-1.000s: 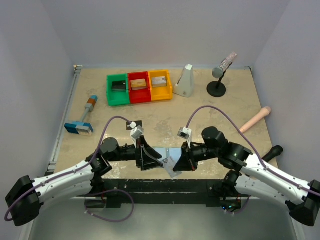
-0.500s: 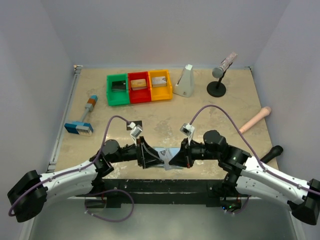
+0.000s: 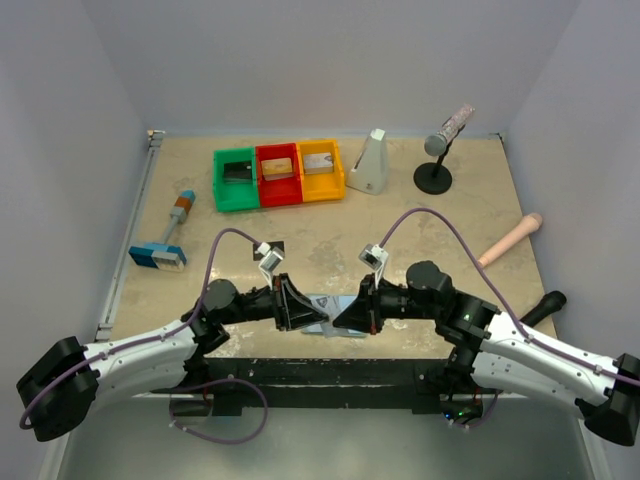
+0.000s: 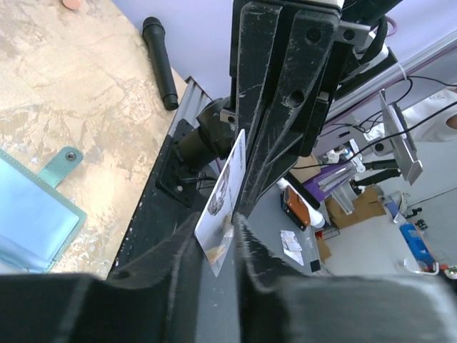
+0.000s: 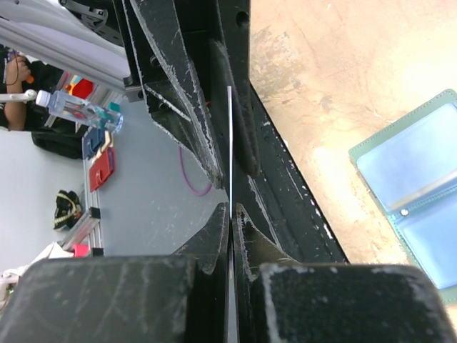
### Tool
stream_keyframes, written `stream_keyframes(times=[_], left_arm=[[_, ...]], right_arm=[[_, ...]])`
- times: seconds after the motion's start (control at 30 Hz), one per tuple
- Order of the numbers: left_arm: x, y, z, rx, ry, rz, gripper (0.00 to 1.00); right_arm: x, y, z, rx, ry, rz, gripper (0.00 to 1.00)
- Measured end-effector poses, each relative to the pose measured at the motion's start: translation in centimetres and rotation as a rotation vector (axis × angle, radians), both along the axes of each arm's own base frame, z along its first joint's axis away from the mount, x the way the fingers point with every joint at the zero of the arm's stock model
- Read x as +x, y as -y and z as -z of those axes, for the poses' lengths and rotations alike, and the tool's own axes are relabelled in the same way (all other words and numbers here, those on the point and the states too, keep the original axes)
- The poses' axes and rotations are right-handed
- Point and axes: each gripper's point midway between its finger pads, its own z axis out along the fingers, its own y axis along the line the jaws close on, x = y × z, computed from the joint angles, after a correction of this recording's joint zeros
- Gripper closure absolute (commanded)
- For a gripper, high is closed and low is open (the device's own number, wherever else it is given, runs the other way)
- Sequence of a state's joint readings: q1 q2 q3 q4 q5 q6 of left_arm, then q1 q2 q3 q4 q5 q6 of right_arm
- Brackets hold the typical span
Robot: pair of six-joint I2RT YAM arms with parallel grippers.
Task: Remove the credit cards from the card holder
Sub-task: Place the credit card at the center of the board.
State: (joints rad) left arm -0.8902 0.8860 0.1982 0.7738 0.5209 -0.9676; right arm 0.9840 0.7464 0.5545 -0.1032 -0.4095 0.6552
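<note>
The card (image 4: 227, 187) is showing a pale silver-grey face with a darker grey figure printed on it; any lettering is too small to read. It is hanging in the air near the table's (image 3: 420, 230) front edge. Its long axis is running mostly back to front at a slant, across the line between the claws, and the right wrist camera is seeing it purely edge-on. The right claw (image 5: 230, 211) is clamping tight on one side. The left claw (image 4: 220, 227) is sitting narrow around the other side; whether it is actually pinching cannot be told. The card holder (image 4: 32, 214) is lying open on the table under the claws, pale blue pockets facing up, its snap tab (image 4: 63, 158) spread flat. Far back, the green bin (image 3: 236, 204) is holding a dark flat item, while the red bin (image 3: 280, 197) is holding a tan one and the yellow bin (image 3: 322, 191) a whitish-grey one.
</note>
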Motion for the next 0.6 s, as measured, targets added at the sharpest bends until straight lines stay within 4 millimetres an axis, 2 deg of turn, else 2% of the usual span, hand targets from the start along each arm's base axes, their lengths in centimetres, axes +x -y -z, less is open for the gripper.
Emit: stream_keyframes(times=[0.03, 0.1, 0.17, 0.27, 0.33, 0.6], left_arm=[[0.0, 0.0, -0.1, -0.003, 0.0, 0.001, 0.87], [-0.1, 0.0, -0.2, -0.009, 0.0, 0.006, 1.0], [-0.2, 0.0, -0.5, -0.018, 0.006, 0.013, 1.0], [-0.4, 0.0, -0.5, -0.019, 0.008, 0.022, 1.0], [-0.5, -0.1, -0.5, -0.016, 0.006, 0.027, 1.0], [-2.1, -0.2, 0.7, 0.033, 0.002, 0.117, 1.0]], right_arm=[[-0.1, 0.0, 0.0, 0.0, 0.0, -0.002, 0.9], [-0.1, 0.0, 0.0, -0.001, -0.001, -0.004, 0.58], [-0.1, 0.1, 0.2, -0.01, -0.005, 0.002, 0.44], [-0.4, 0.7, 0.2, -0.031, -0.004, 0.001, 0.38], [-0.5, 1.2, -0.4, -0.043, 0.011, 0.002, 0.37], [-0.3, 3.1, -6.2, -0.038, 0.145, -0.006, 0.33]])
